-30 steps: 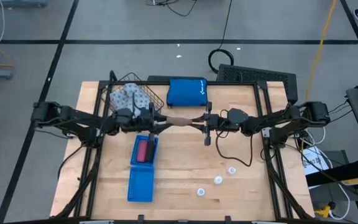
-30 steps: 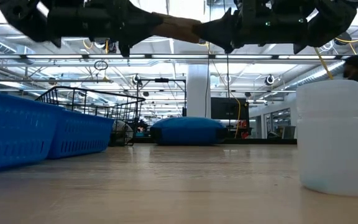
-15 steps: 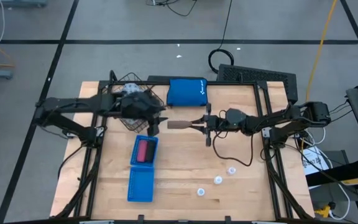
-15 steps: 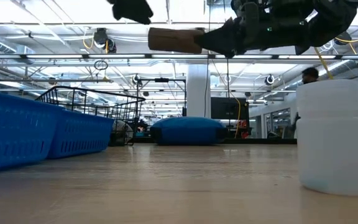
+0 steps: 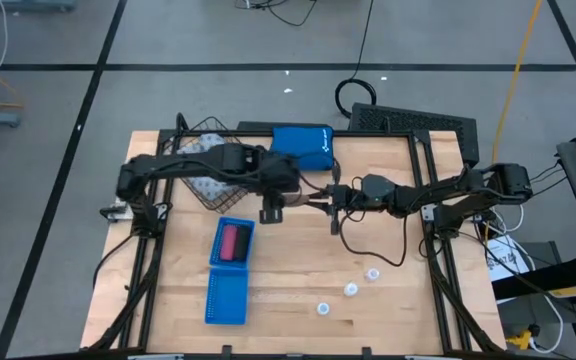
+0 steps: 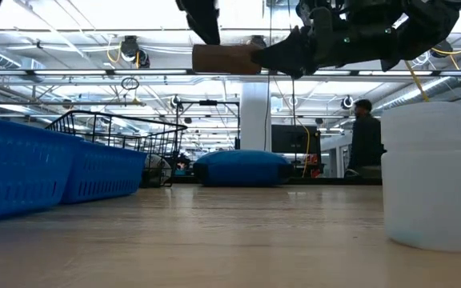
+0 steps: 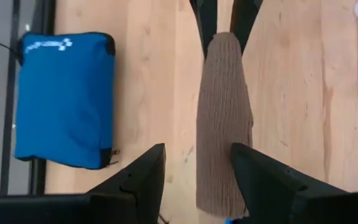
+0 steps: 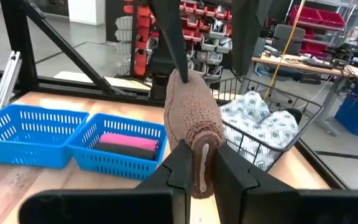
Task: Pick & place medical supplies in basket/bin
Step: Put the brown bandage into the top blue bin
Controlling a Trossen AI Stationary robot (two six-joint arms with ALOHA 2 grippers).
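Note:
My right gripper (image 5: 320, 198) is shut on the brown roll (image 5: 290, 198) above the table's middle. My left gripper (image 5: 271, 207) points down over the roll's free end, open, with a finger on either side (image 7: 197, 149). The grey-blue patterned pack (image 8: 260, 121) lies in the dark wire basket (image 8: 303, 106) at the far left. The pink roll (image 5: 233, 242) lies in the far compartment of the blue tray (image 5: 226, 300). Three white bottles (image 5: 350, 290) rest on the table near the right. My right gripper pinches the brown roll's right-hand end (image 8: 194, 155) between its two fingers. It comes level from the table's right, fingers along the roll. The roll is lifted clear and lies level, its free end toward the left. My left gripper: I cannot tell whether its fingers (image 7: 138, 180) touch the roll.
The bright blue zip pouch (image 5: 301, 147) lies at the far edge, just beyond the roll. One white bottle (image 6: 426, 176) stands close in the low view. Bare wood shows in the table's near middle and right. A person stands in the room behind.
My left gripper let go of the roll's left end, rose and drew back toward the basket. It then swung back over the roll, turned to point down, open around the free end. My right gripper kept the roll level and nearly still.

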